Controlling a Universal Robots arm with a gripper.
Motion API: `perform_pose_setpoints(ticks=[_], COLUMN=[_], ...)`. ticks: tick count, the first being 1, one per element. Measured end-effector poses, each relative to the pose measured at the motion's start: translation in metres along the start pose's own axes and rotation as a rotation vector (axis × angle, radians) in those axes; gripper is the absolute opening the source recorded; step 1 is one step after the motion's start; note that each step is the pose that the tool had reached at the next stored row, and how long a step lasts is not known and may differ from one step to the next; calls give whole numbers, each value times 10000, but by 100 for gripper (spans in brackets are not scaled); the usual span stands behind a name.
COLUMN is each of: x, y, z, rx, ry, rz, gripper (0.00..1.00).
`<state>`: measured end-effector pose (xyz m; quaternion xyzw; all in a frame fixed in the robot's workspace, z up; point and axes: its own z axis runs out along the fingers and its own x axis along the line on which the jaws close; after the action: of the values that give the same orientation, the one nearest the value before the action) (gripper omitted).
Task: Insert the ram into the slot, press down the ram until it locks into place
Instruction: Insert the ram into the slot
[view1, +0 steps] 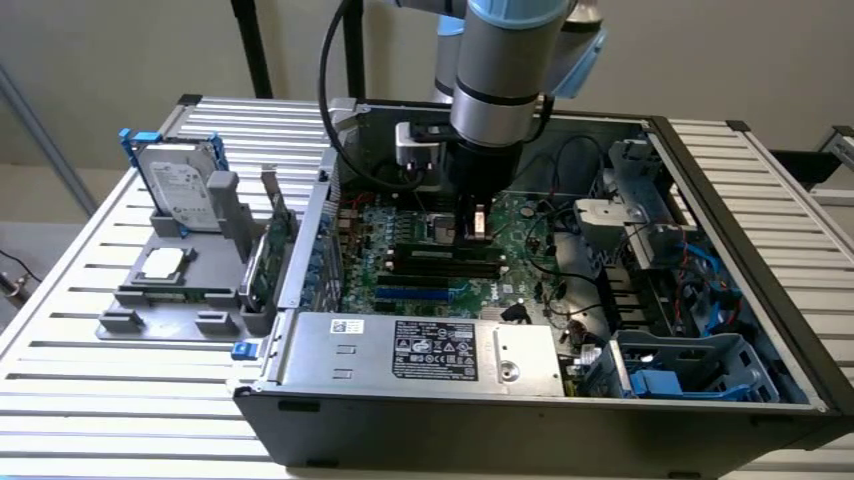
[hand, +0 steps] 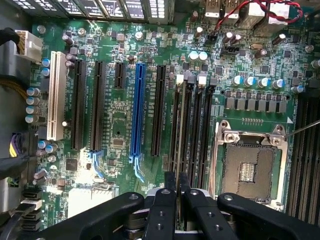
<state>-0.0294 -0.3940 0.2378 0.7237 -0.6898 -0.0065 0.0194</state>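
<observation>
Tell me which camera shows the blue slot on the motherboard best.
The wrist view. It looks straight down on the blue slot, so its whole length is unobstructed between the black slots. In the exterior view, the blue slot appears as a thin strip seen at a slant.

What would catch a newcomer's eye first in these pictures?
First the grey robot arm, reaching down into the open black computer case on the slatted metal table, its black hand low over the green motherboard. In the wrist view, the long bright blue slot stands out among black ones, with the square metal CPU socket beside the narrow black memory slots.
</observation>
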Motion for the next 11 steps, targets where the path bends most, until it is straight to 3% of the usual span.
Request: perform_pose_setpoints(ticks=[11], x=[32], y=[1], z=[36], rx=[33], ry=[1], rz=[1], gripper=[13])
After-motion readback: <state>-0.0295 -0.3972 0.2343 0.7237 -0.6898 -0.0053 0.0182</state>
